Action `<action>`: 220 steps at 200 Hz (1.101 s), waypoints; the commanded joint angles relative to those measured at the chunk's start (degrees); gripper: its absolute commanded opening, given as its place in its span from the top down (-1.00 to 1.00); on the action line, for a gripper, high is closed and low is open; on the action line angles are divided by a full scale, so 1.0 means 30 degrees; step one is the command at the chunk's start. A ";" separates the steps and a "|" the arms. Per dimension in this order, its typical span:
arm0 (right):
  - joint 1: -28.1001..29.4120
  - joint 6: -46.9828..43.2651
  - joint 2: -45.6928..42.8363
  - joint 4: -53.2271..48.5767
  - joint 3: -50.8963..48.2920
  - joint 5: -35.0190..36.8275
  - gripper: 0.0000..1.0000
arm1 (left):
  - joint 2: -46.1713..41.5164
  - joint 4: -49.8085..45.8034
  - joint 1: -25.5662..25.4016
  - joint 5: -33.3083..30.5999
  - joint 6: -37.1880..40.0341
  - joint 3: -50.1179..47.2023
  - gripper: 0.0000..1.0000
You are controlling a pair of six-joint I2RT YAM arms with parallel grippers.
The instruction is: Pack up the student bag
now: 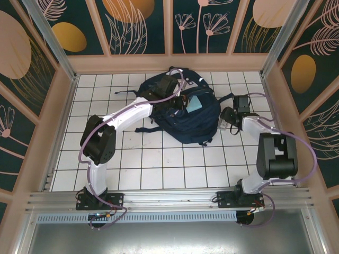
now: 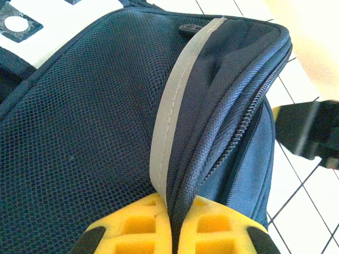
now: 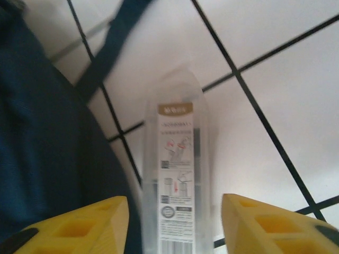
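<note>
Navy student bag (image 2: 95, 132) seam sits clamped in the left tool (image 2: 175, 222). The right tool (image 3: 175, 222), apart astride a clear case (image 3: 177, 159), may squeeze the slick plastic out.

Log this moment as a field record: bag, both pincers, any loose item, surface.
bag: student bag, navy, lying on the white tiled table
left pincer: left pincer shut, pinching a fold of the bag's fabric beside the grey reflective stripe and the zip
right pincer: right pincer open at the bag's right side, its fingers either side of the packet with gaps
loose item: clear packet with a printed label, lying on the tiles next to the bag
packed state: packet not yet in the bag
</note>
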 commanded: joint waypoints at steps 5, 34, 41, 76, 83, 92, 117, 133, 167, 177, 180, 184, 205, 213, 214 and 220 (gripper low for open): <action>-0.0085 -0.0304 0.1611 -0.0066 0.1190 -0.0619 -0.12 | -0.1799 0.3360 0.0860 0.1866 -0.1278 -0.0884 1.00; 0.0081 -0.0101 0.2856 0.0331 0.1708 -0.0786 -0.23 | -0.1883 0.4402 0.1352 0.3534 -0.2200 -0.1726 1.00; 0.0122 -0.0073 0.3063 0.0396 0.1815 -0.0789 -0.24 | -0.1887 0.4392 0.1349 0.3614 -0.2172 -0.1723 1.00; 0.0399 -0.0099 0.4113 -0.0110 0.2451 0.0077 -0.24 | -0.2145 0.4399 0.1395 0.3748 -0.2230 -0.1798 1.00; 0.0524 -0.0208 0.4329 -0.0445 0.2602 0.0818 -0.22 | -0.2233 0.4399 0.1375 0.3748 -0.2245 -0.1822 1.00; 0.0699 -0.0292 0.4551 -0.0836 0.2684 0.1519 -0.20 | -0.2347 0.4413 0.1408 0.3748 -0.2288 -0.1835 1.00; 0.0915 -0.0053 0.4782 -0.1166 0.2301 0.2438 -0.14 | -0.2657 0.4509 0.1513 0.3886 -0.2562 -0.1836 1.00; 0.0938 0.0023 0.4861 -0.1126 0.2122 0.2698 -0.10 | -0.2849 0.4645 0.1507 0.4150 -0.2763 -0.1835 1.00; 0.0915 -0.0015 0.4729 -0.1290 0.2334 0.2563 0.19 | -0.2959 0.5252 0.1513 0.5138 -0.3379 -0.2132 1.00; 0.0924 -0.0015 0.4258 -0.1223 0.2306 0.2411 0.32 | -0.3005 0.5378 0.1529 0.5042 -0.3459 -0.2273 1.00; 0.0899 -0.0011 0.4133 -0.1226 0.2308 0.2368 0.35 | -0.3021 0.5389 0.1497 0.4990 -0.3479 -0.2319 1.00; 0.0896 -0.0011 0.3866 -0.1240 0.2311 0.2350 0.36 | -0.3021 0.5415 0.1489 0.4954 -0.3460 -0.2379 1.00; 0.0788 -0.0172 0.2334 -0.1636 0.2457 0.2090 0.37 | -0.2872 0.5504 0.1510 0.4723 -0.3450 -0.2457 1.00; 0.0753 -0.0290 0.1700 -0.1881 0.2524 0.2029 0.38 | -0.2799 0.5568 0.1523 0.4677 -0.3461 -0.2465 1.00; 0.0722 -0.0314 0.1635 -0.1912 0.2516 0.1999 0.38 | -0.2773 0.5569 0.1520 0.4667 -0.3461 -0.2458 1.00; 0.0664 -0.0409 0.1130 -0.2121 0.2552 0.1958 0.38 | -0.2681 0.5599 0.1525 0.4657 -0.3461 -0.2432 1.00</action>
